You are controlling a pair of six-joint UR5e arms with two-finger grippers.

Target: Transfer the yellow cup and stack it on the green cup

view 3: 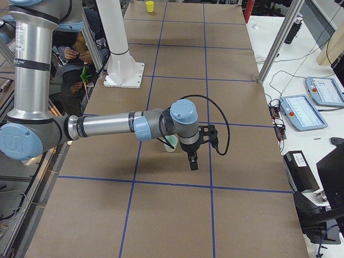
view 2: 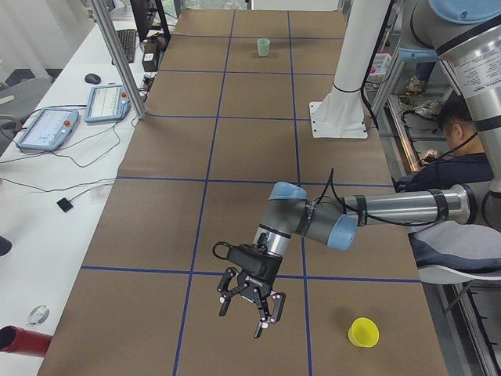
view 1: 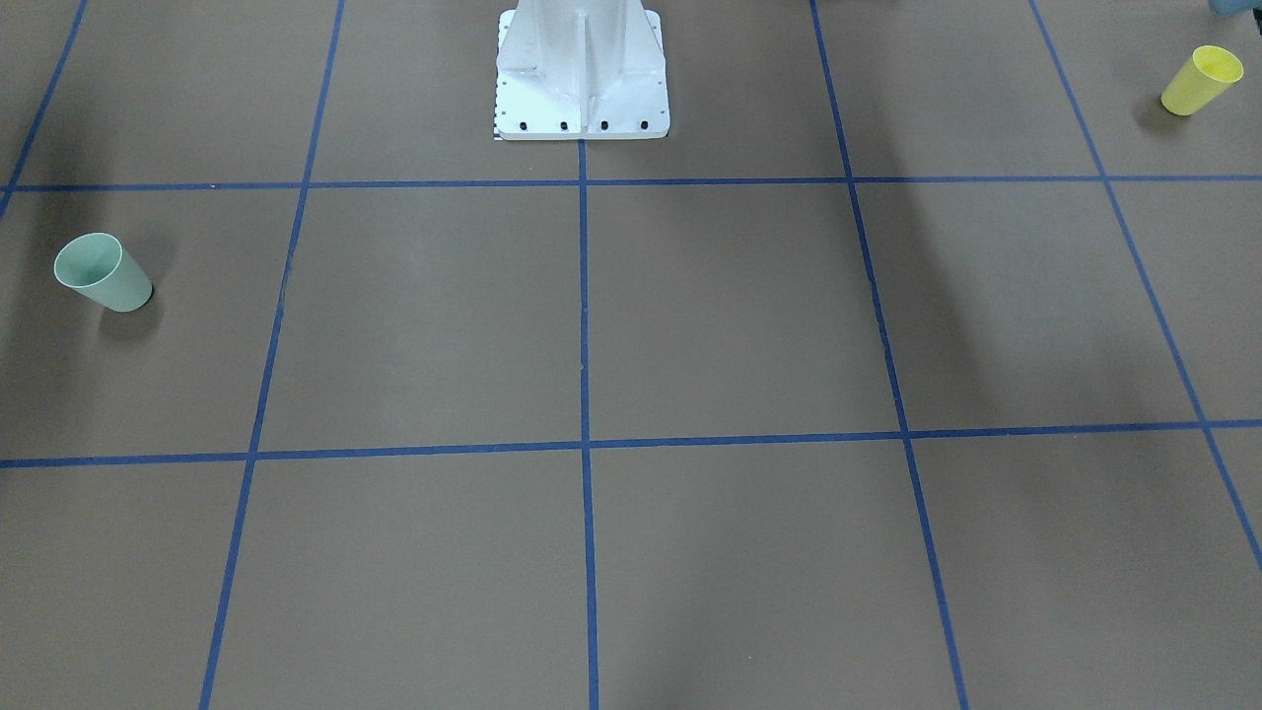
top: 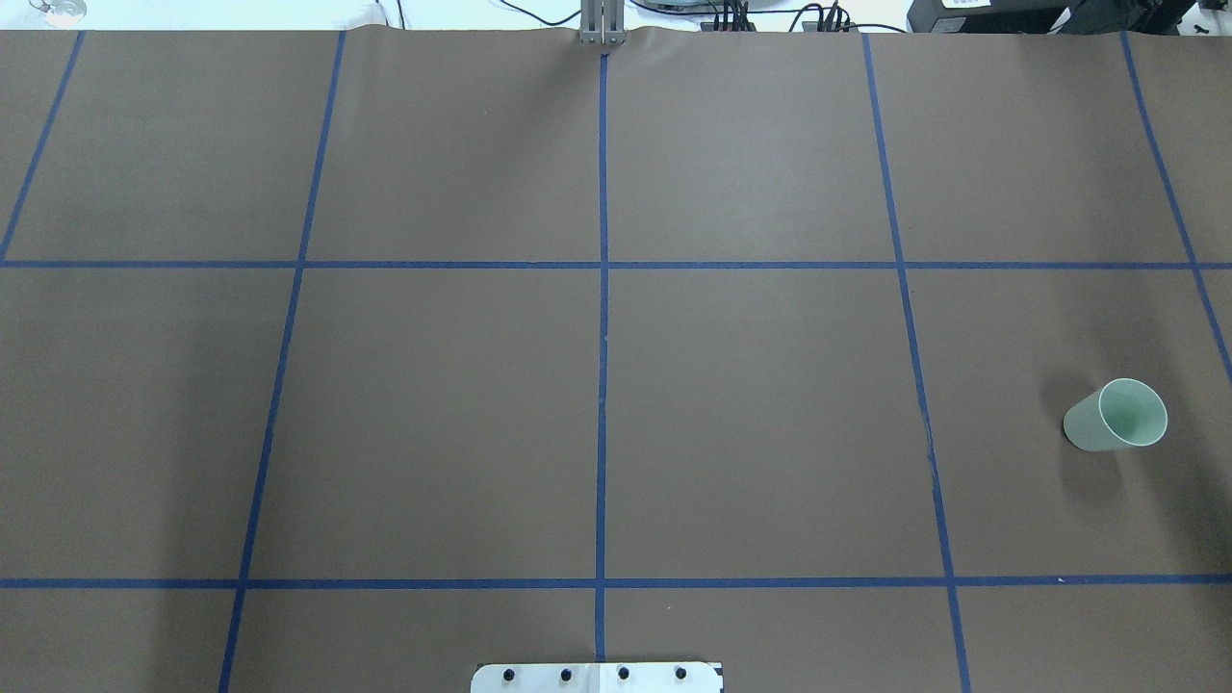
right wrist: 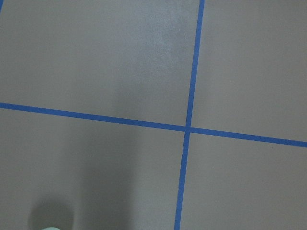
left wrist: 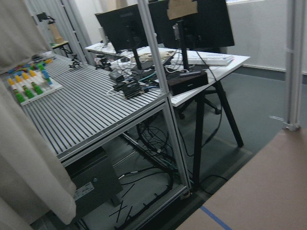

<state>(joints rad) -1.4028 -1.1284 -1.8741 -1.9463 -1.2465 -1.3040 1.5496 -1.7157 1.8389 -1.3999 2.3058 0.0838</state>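
Observation:
The yellow cup (view 1: 1201,81) stands upright at the table's end on my left side; it also shows in the exterior left view (view 2: 363,332) and the exterior right view (view 3: 149,6). The green cup (view 1: 102,273) stands upright at the opposite end (top: 1116,416) (view 3: 170,143). My left gripper (view 2: 249,301) hangs above the table, apart from the yellow cup; it is open. My right gripper (view 3: 192,163) hangs just beside the green cup; it is open. Neither gripper shows in the overhead or front views.
The white robot pedestal (view 1: 582,74) stands at the table's robot-side middle. Blue tape lines grid the brown table (top: 751,404). A seated person (view 2: 458,149) is beside the table. A side bench with touch pendants (view 2: 47,125) and an aluminium post (view 2: 117,55) runs along the far edge.

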